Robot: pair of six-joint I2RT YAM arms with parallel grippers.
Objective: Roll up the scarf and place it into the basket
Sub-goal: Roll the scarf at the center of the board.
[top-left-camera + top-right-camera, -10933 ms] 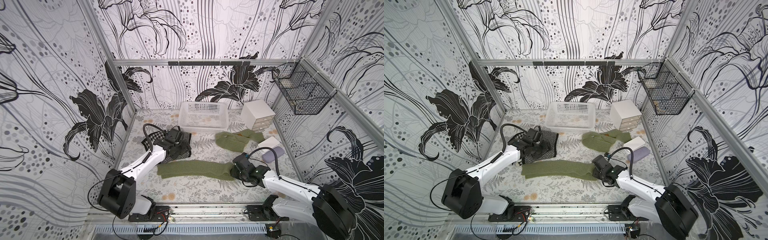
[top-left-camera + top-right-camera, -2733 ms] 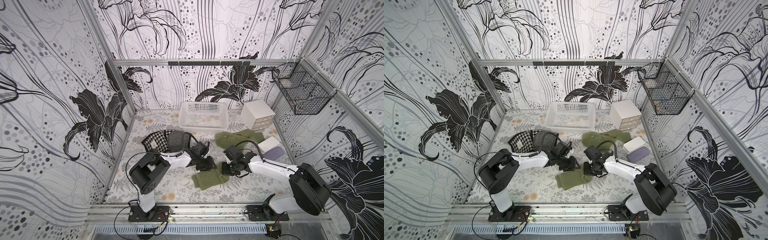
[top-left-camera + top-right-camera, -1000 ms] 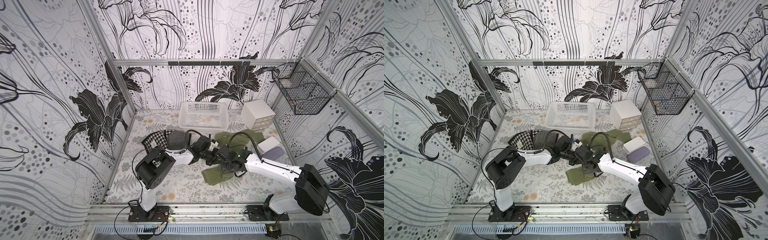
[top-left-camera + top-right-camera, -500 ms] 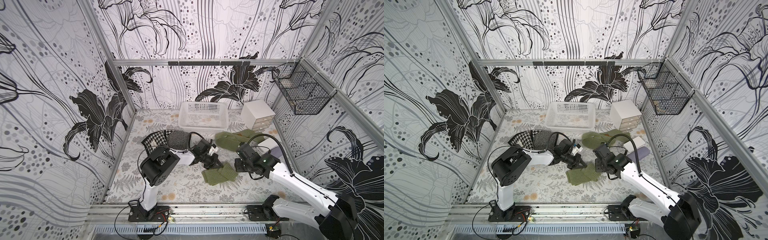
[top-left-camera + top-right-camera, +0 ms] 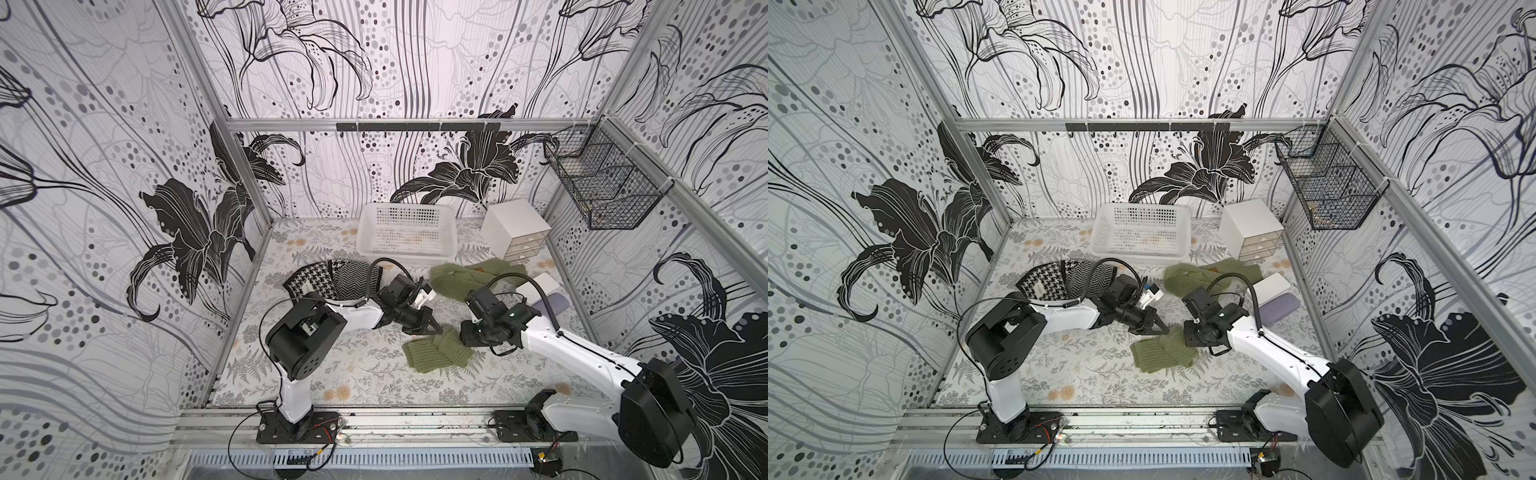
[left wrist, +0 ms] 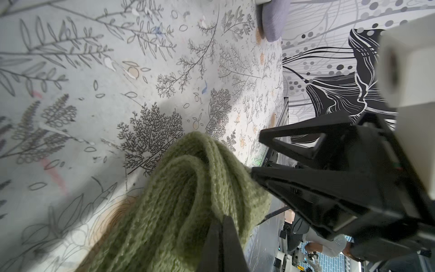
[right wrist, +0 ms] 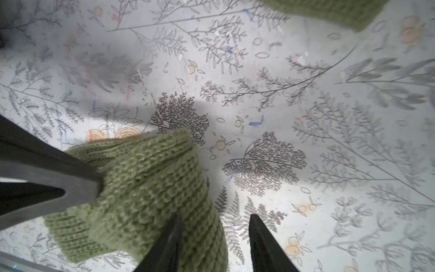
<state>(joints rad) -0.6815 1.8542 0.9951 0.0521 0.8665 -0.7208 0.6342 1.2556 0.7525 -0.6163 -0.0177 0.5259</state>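
Loosely, green knitted scarf (image 5: 436, 354) lay half-rolled at table (image 5: 332, 376) centre, white perforated plastic basket (image 5: 405, 252) beyond at 12 o'clock. Left gripper (image 5: 433, 331) clenched at scarf's 12 o'clock edge, hold on knit unclear; right gripper (image 7: 213, 219) spread, empty, 2 o'clock. Risk: unpinned roll unfurling on lift.

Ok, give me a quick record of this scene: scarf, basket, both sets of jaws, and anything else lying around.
scarf: folded green bundle on the table, not in the basket
basket: at the back, no scarf inside
left jaws: shut, tips at the scarf's far edge
right jaws: open, at the scarf's side
other: green cloth and checked cloth nearer the basket
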